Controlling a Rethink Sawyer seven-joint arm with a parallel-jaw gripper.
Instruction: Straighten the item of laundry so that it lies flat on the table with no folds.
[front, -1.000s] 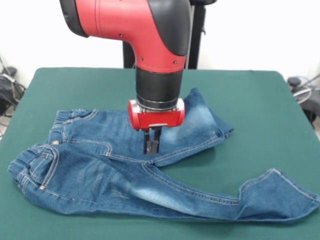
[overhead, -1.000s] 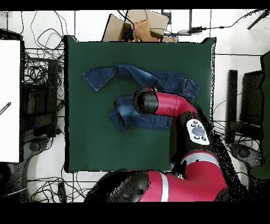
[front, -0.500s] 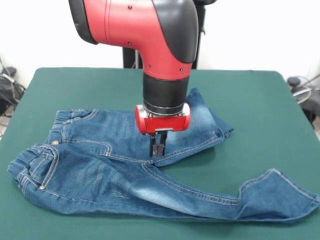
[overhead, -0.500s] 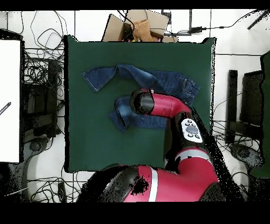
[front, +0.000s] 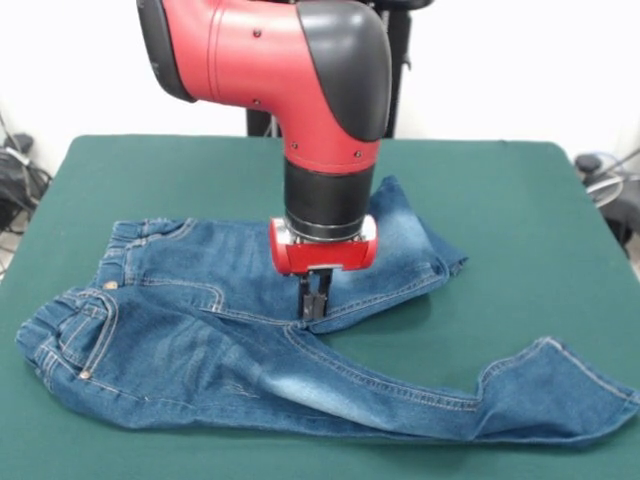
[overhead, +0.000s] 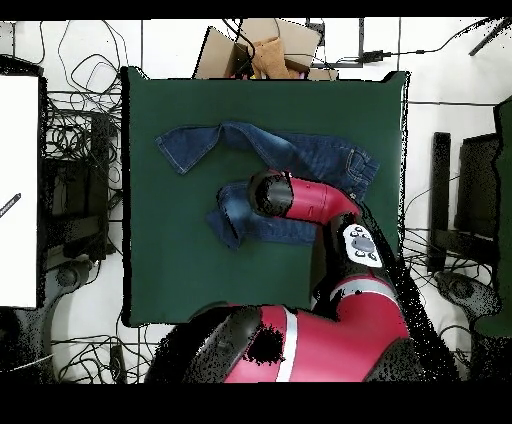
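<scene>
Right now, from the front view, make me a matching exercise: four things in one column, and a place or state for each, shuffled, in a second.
Things:
1. hand
2. waistband
3. far leg's cuff
4. near leg's cuff

Places or states:
A. at the picture's left, gathered
B. at the jeans' crotch, tips down on the denim
C. low at the right, turned up on the table
D. right of the arm, folded back

Pairs: 1-B, 2-A, 3-D, 4-C
</scene>
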